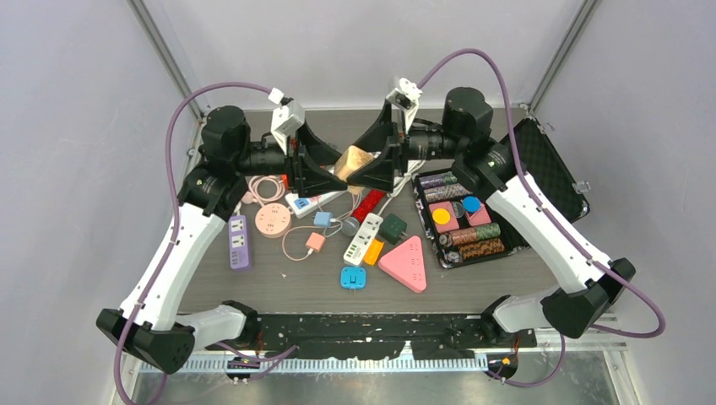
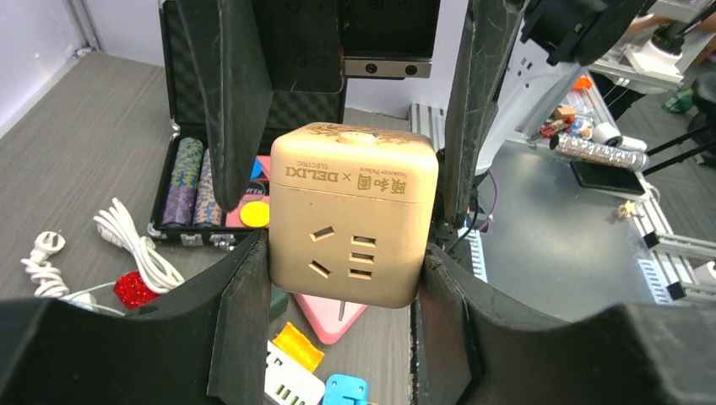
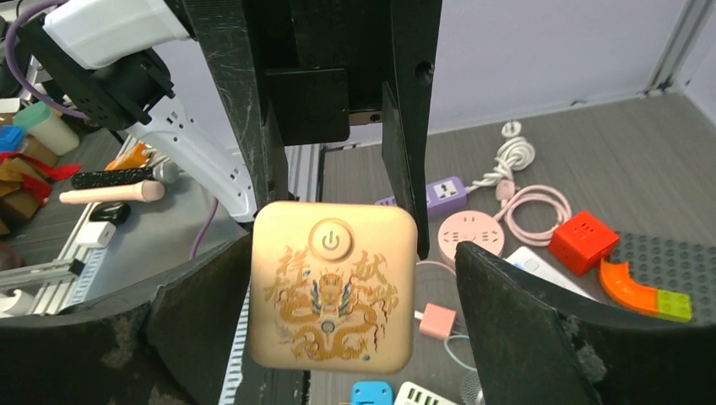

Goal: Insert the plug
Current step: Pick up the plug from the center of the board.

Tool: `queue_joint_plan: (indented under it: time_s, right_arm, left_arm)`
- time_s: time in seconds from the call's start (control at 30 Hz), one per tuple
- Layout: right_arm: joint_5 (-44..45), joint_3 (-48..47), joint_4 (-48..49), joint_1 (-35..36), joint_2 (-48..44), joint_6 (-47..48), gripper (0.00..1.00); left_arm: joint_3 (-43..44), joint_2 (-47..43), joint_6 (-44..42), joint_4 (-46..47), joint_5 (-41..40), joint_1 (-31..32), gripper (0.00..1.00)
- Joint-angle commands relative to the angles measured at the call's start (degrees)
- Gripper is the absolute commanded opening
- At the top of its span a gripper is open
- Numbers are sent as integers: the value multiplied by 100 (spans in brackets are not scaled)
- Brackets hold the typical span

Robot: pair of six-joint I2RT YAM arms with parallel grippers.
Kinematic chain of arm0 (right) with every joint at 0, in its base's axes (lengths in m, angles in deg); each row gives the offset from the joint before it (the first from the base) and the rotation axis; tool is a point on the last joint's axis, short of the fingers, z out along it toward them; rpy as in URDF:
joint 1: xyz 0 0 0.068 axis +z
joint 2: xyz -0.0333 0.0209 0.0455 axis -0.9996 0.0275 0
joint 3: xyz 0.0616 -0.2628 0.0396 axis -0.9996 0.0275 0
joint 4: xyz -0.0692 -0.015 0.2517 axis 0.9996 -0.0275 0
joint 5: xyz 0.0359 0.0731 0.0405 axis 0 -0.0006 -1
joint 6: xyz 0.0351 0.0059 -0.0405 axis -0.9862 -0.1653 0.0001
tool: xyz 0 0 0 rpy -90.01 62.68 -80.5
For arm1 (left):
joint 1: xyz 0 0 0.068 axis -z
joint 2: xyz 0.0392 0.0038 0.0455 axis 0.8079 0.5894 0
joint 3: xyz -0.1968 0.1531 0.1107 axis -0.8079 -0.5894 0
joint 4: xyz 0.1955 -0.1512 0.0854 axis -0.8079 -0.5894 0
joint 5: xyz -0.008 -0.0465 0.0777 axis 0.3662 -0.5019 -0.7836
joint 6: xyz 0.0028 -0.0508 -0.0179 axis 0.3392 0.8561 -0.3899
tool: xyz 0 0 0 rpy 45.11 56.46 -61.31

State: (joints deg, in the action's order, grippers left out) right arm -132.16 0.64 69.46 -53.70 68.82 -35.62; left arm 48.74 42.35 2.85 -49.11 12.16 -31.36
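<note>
A gold cube socket with a dragon print and a power button is held above the table's far middle. My left gripper is shut on it; in the left wrist view both pads press the cube's sides, its slot face towards the camera. My right gripper faces it from the right, open. In the right wrist view the cube lies by the left finger, with a gap to the right finger. A blue plug and a dark green adapter lie on the table.
An open black case of poker chips stands at the right. Below the grippers lie a pink triangular strip, a white strip, a red cube, a round pink socket, a purple strip and cords.
</note>
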Motion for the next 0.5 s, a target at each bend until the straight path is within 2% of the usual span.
queue_joint_plan:
  time_s: [0.0,0.27,0.33,0.37,0.4,0.43,0.47]
  right_arm:
    - [94,-505,-468,114,210,244,90]
    - [-126,-768,-759,183,501,245,48]
    - [-132,-789,-757,181,511,243,33]
    - [-128,-794,-750,183,524,236,21]
    - [-121,-815,-752,179,534,236,14]
    - [-110,-821,-753,182,543,232,12]
    - [-95,-831,-747,181,543,234,10]
  left_arm:
    - [342,-17,-844,-584,153,-11,0]
    - [505,52,-1370,-1166,78,-11,0]
    - [568,67,-1447,-1283,22,-11,0]
    - [589,67,-1454,-1308,-31,-11,0]
    - [604,64,-1445,-1334,-116,-11,3]
    - [602,52,-1434,-1356,-225,-11,9]
    - [591,25,-1435,-1374,-336,-11,19]
